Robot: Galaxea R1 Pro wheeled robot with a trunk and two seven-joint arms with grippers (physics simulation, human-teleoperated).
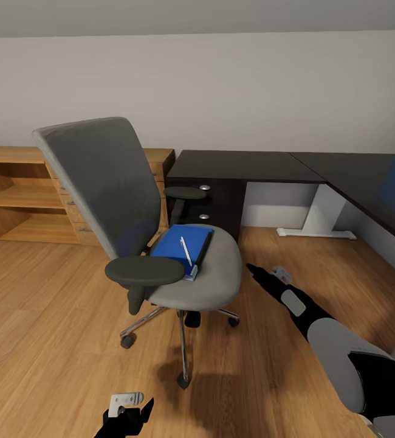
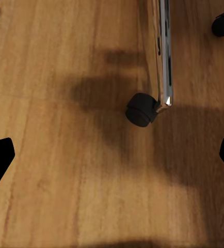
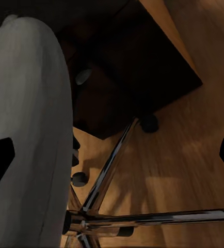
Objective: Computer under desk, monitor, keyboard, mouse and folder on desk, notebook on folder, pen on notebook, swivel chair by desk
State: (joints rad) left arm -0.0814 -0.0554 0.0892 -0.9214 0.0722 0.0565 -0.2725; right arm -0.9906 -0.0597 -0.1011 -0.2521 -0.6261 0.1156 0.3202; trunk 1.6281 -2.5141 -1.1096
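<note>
The swivel chair (image 1: pixel 161 243) stands on the wood floor (image 1: pixel 39 304) in front of the black desk (image 1: pixel 246 165). The blue folder (image 1: pixel 179 243) lies on its seat near the backrest, a pen (image 1: pixel 186 250) on top. My left claw (image 2: pixel 112 155) hangs spread wide over a castor (image 2: pixel 139 110). My right claw (image 3: pixel 112 155) (also wide open) points at the seat's side.

Home study: swivel chair (image 1: pixel 161 243), desk (image 1: pixel 252 165), oak shelving (image 1: pixel 21 194).

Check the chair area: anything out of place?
Yes. The blue folder lies on the swivel chair seat with a pen on top, not on the desk. The chair is turned away from the desk. No spill or damage visible.
</note>
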